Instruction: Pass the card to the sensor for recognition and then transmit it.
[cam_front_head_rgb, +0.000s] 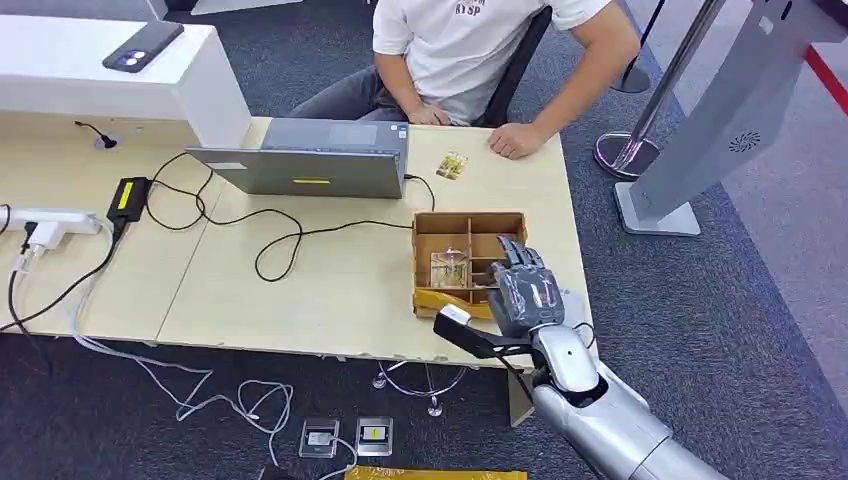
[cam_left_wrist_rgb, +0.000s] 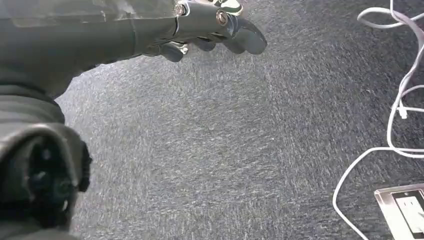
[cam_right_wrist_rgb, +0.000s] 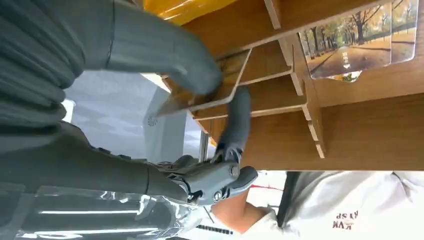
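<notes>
A: Card (cam_right_wrist_rgb: 210, 82), thin, glossy, rounded corner, pinched between right hand's (cam_right_wrist_rgb: 200, 125) thumb and finger inside wooden slotted box (cam_front_head_rgb: 470, 225).

B: Thumb covers its print. Left hand (cam_left_wrist_rgb: 210, 30) fingers curled, empty, over carpet (cam_left_wrist_rgb: 225, 140).

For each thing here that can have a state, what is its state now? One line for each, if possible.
Right hand: over the wooden box, pinching a card.
Held card: tilted, between thumb and finger.
Left hand: hangs over the carpet, holds nothing, fingers curled.
Wooden box: open, divided, several overlapping cards inside.
Card on table: flat, near the person's hand.
Laptop: open, cable plugged in.
Phone: face down.
</notes>
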